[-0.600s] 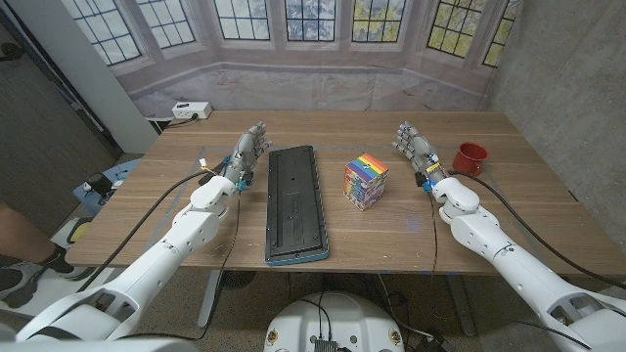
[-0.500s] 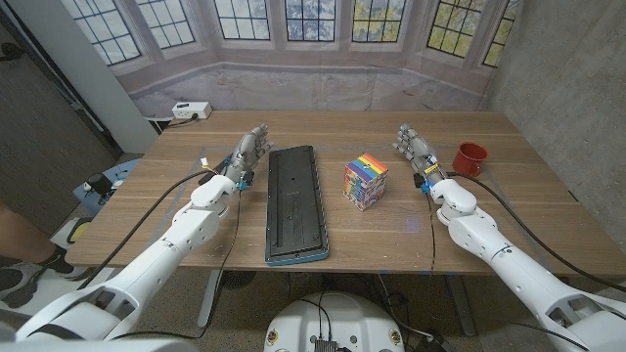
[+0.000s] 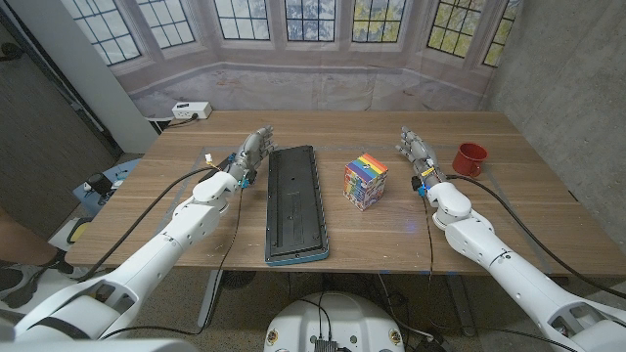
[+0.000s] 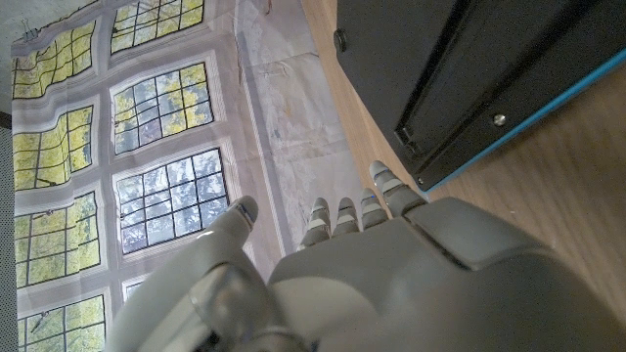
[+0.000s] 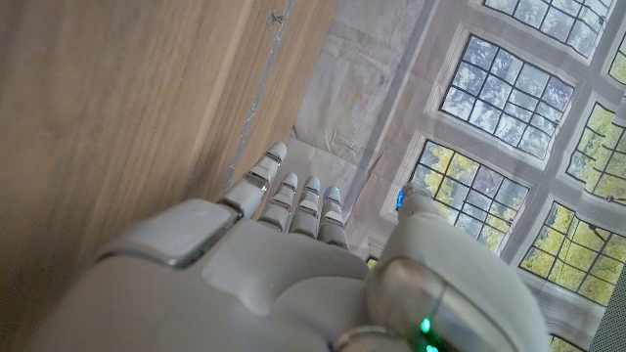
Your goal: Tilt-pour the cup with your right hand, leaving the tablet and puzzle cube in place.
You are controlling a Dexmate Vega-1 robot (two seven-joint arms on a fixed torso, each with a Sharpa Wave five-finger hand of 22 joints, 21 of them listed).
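Head view: red cup [image 3: 470,157] on the desk [image 3: 391,235], just beside the empty, spread right robot hand [image 3: 415,150]; rigid, probably light, best gripped round its wall. Right wrist view: right robot hand [image 5: 293,254], fingers [image 5: 256,179] extended, holding nothing

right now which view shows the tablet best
The head view: the whole tablet lies there between the left hand and the puzzle cube. The left wrist view catches one dark, blue-edged corner of it, just beyond the fingers. The right wrist view gives bare table.
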